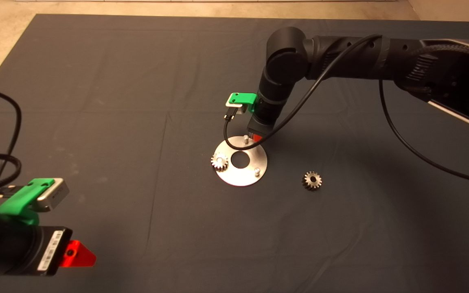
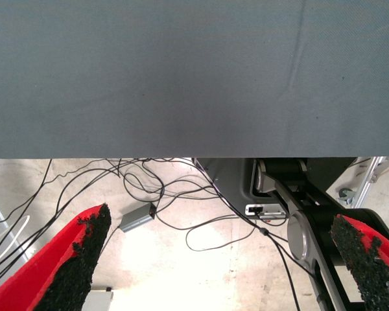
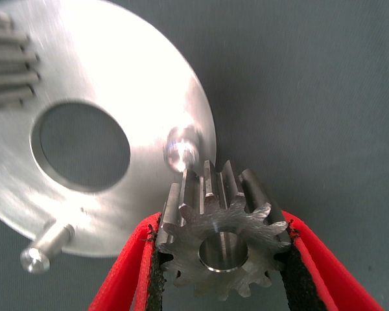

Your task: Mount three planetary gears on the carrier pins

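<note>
- Nearest the camera, the left hand point(image 1: 77, 254) waits at the lower left edge of the table point(image 1: 96, 101), well apart from the work; its wrist view shows its fingers point(image 2: 78, 269) spread with nothing between them, looking past the mat's edge at cables on the floor.
- Further in, one loose gear point(image 1: 312, 180) lies flat on the mat to the right of the disc point(image 1: 240, 173), apart from it, probably left there to be picked up last.
- On the disc itself, a mounted gear point(image 1: 220, 161) already sits on the pin at the left rim, while the near-right pin point(image 1: 256, 171) stands bare.
- Beyond the centre hole, the right hand point(image 3: 223, 259) is clamped on a held gear point(image 3: 222, 236), pads pressing opposite teeth so the bore stays open and faces the wrist camera.
- That held gear hangs just beside the far pin point(image 3: 181, 150), its bore not yet over the stud; the grip by the flanks seems chosen so the hole can slide down the pin unobstructed.
- One gear looks installed, one is in hand, one remains.
</note>
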